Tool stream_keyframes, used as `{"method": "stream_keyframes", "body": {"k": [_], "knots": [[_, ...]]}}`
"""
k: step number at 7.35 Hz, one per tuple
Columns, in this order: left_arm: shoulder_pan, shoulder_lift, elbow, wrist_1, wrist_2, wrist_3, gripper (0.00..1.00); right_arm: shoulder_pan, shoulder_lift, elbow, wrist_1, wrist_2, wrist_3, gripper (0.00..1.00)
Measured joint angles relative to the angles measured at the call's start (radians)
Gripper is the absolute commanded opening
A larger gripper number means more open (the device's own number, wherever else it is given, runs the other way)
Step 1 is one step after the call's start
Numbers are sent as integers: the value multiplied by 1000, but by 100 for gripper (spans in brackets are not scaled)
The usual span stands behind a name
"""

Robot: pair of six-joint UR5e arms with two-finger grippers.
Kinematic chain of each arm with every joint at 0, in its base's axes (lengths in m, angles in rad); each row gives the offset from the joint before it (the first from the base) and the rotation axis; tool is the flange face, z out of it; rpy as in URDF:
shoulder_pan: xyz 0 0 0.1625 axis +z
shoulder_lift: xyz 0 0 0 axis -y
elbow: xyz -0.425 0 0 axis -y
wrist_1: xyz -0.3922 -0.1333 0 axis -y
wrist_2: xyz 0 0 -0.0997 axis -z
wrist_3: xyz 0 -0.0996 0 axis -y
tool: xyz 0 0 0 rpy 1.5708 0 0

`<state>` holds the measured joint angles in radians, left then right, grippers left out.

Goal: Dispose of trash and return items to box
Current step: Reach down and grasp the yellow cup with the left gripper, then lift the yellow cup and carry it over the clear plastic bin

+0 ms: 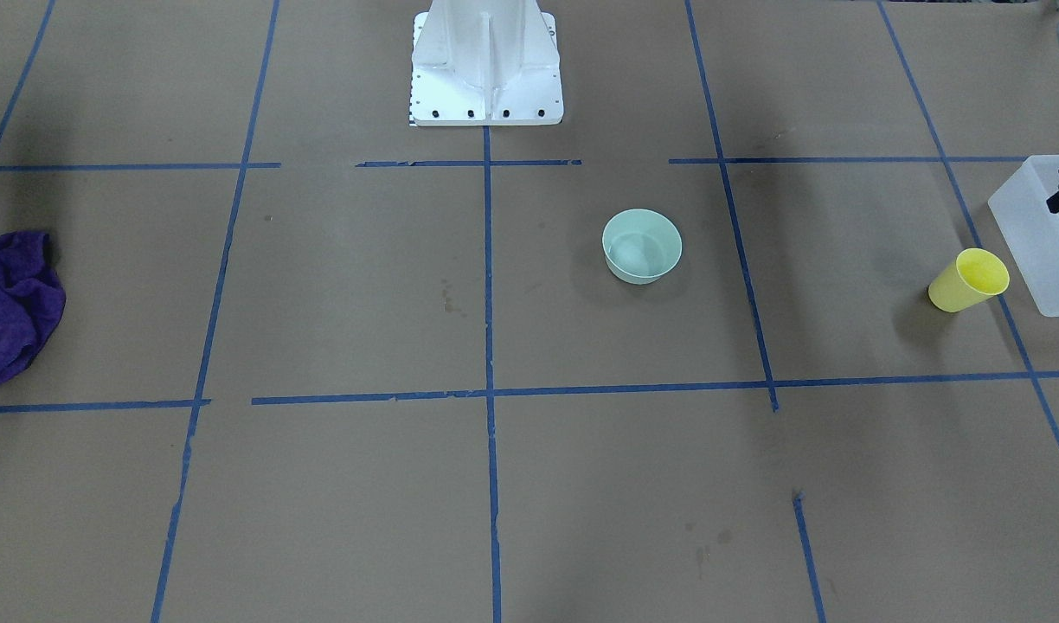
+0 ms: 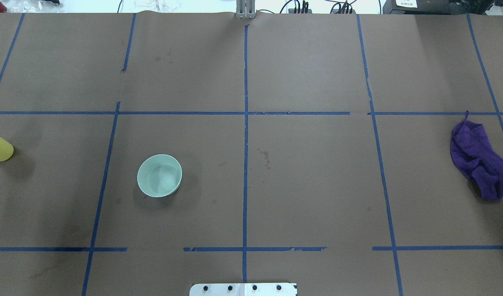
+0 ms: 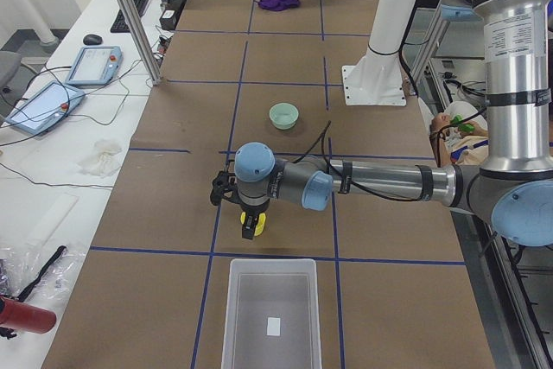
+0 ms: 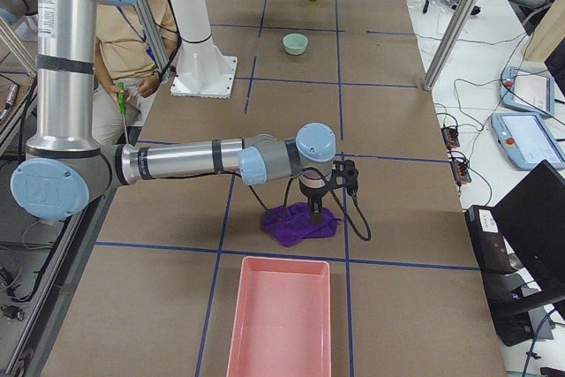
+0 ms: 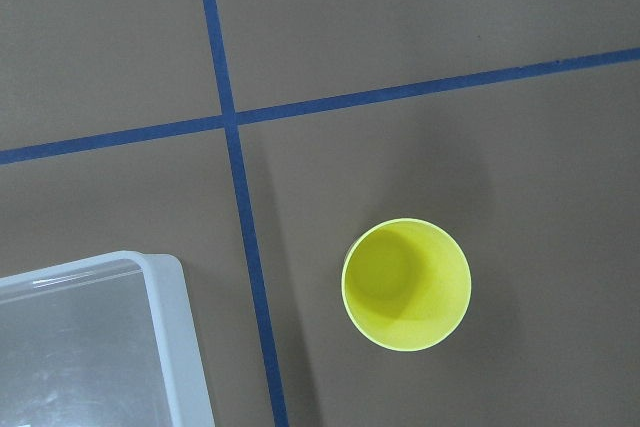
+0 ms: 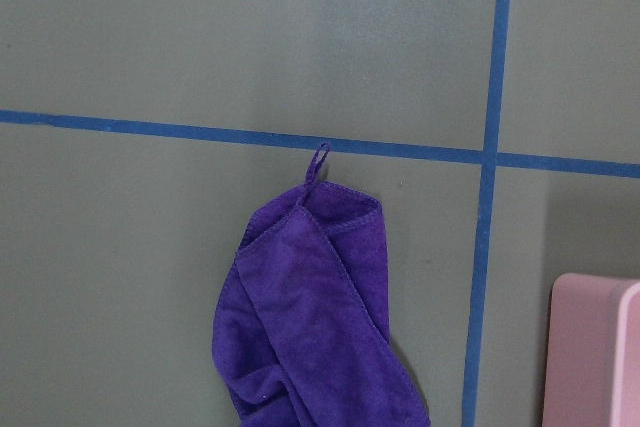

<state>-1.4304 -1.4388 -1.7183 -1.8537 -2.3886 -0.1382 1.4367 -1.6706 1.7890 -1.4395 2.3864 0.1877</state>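
**Overhead exterior and wrist views: cup and bowl out on the paper, box nearby**

We see a table [image 2: 317,185] covered in matt brown paper and ruled into squares by blue tape. In the overhead exterior view, the pale mint-green bowl [image 2: 159,175] sits left of centre, round and smooth, mouth up. The yellow cup [image 2: 0,146] is cut off by the left edge of that view.

In the left wrist view, the tapered glossy plastic cup stands upright at lower centre. The rounded corner of the frosted translucent box [image 5: 178,337] fills the lower left. A tape line runs between the two and they do not touch.

In the exterior left view, the left gripper [image 3: 252,229] hangs over the cup. We cannot tell how wide its jaws stand, but they grip nothing.

In the exterior right view, the right gripper [image 4: 315,212] hangs over a crumpled purple cloth [image 6: 310,317] with a soft nap and a small hanging loop. Its opening is equally unclear to us. A pink rectangular tray [image 4: 281,324] lies just below the cloth in that view.
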Motion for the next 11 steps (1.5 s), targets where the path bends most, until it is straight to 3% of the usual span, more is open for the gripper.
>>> {"method": "stream_keyframes", "body": {"k": [3,7,8,9,11], "knots": [[121,-31,98,-210,127,-188,98,-1,0,1,0,3,-2,100],[194,-42,172,-261,138,-209,92,-1,-2,-2,-1,5,0,100],[205,-54,191,-261,139,-209,85,-1,-3,-2,-1,5,0,100],[211,-63,205,-261,140,-209,70,-1,-3,-1,-1,6,-1,100],[232,-71,223,-261,141,-210,28,-1,-3,1,-1,7,0,100]]}}
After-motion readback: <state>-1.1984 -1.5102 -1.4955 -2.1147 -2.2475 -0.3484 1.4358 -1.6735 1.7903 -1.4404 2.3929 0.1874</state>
